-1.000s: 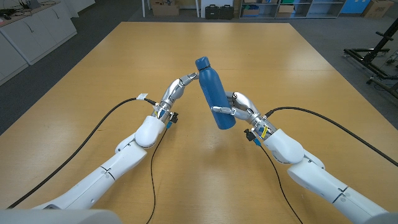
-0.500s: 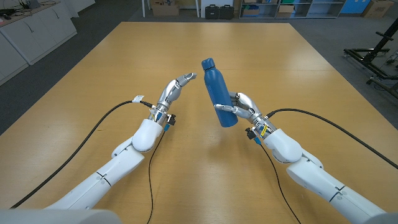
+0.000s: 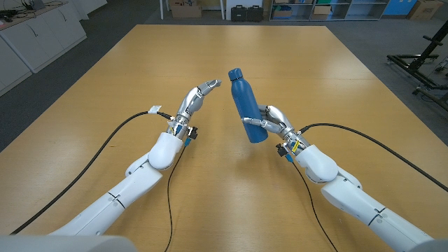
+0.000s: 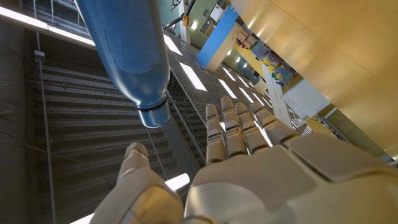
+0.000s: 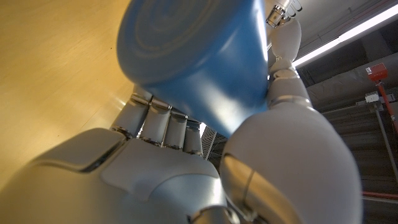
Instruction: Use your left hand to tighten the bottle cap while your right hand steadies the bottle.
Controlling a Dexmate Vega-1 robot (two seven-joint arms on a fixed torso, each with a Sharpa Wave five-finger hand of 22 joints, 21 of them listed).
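- Two hands work over the wooden counter [image 3: 105, 91]: the right hand [image 3: 271, 122] grips a blue bottle [image 3: 245, 107] low on its body, fingers [image 5: 163, 122] wrapped round one side and the thumb on the other.
- The bottle is held off the counter and tilted, its cap [image 3: 234, 73] leaning toward the far side and a little to the robot's left.
- The left hand [image 3: 196, 98] is open and holds nothing, its fingers [image 4: 239, 127] straight and close together, pointing at the bottle's neck.
- A gap separates those fingertips from the bottle; in the left wrist view the cap [image 4: 153, 116] hangs just beside the thumb, apart from it.
- Black cables [image 3: 112, 140] trail from both wrists across the counter.
- Cases and boxes [image 3: 248, 12] line the floor beyond the counter's far edge.
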